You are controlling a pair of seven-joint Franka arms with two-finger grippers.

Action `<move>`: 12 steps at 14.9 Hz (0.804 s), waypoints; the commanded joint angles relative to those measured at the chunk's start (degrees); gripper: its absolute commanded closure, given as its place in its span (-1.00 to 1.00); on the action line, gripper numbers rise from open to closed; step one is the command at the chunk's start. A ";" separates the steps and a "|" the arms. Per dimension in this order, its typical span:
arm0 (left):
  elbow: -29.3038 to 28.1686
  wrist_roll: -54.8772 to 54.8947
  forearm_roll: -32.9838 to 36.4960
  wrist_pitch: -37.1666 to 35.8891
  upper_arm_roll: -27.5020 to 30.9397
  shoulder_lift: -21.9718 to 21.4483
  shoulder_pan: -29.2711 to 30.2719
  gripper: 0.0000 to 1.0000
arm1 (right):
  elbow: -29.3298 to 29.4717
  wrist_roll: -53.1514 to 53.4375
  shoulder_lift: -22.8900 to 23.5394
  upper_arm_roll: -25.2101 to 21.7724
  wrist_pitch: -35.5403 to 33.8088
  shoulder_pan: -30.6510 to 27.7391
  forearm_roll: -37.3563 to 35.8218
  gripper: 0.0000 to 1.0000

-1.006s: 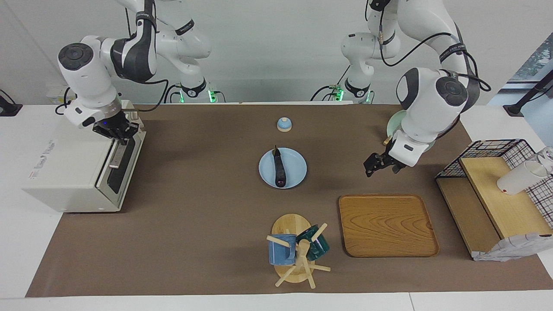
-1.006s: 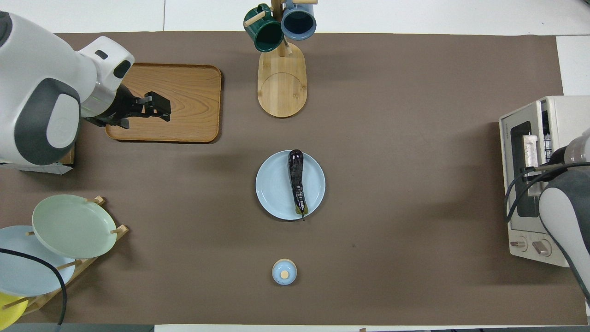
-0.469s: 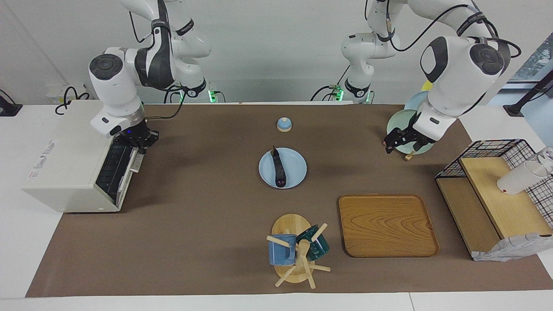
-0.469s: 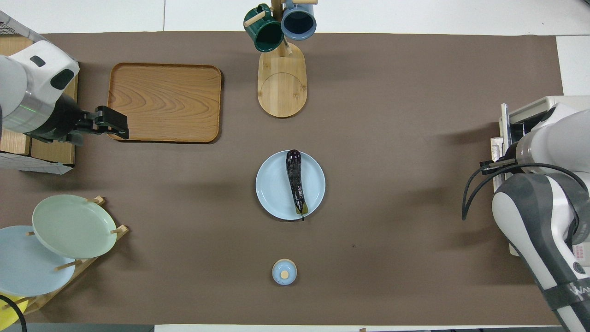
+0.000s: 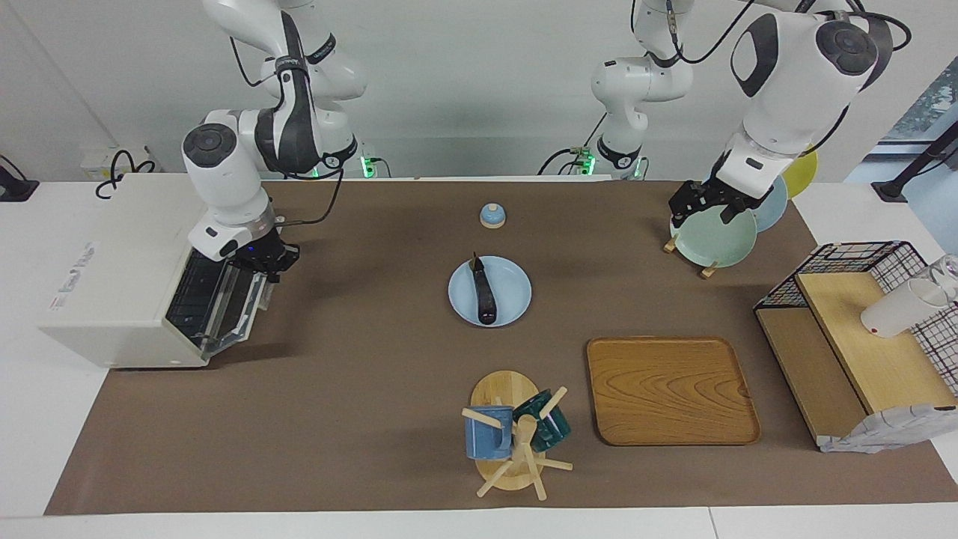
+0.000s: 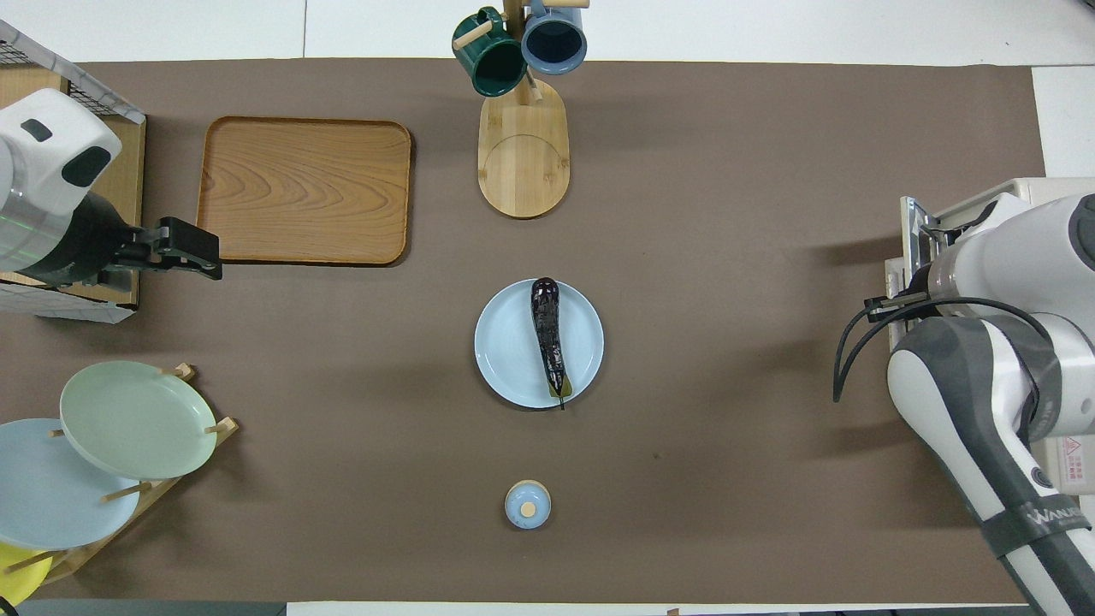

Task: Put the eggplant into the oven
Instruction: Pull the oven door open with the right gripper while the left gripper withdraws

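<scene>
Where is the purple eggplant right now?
The eggplant lies on the light blue plate in the middle of the table, untouched by either gripper. A small blue lid sits nearer to the robots than it.

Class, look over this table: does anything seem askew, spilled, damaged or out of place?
One oddity: a white cup lies tipped on its side on the wooden shelf at the left arm's end. Nothing looks spilled or broken; the eggplant lies neatly on its blue plate.
</scene>
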 commanded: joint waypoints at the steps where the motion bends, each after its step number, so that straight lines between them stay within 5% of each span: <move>1: -2.50 0.43 1.15 1.40 -0.10 -1.96 -0.24 -1.00 | -0.94 2.53 1.83 -1.00 5.47 -0.83 -2.21 1.00; 12: -3.20 -0.01 1.06 0.61 -0.01 -3.02 -0.24 -1.00 | -1.91 7.47 6.23 -1.00 11.63 3.84 -2.03 1.00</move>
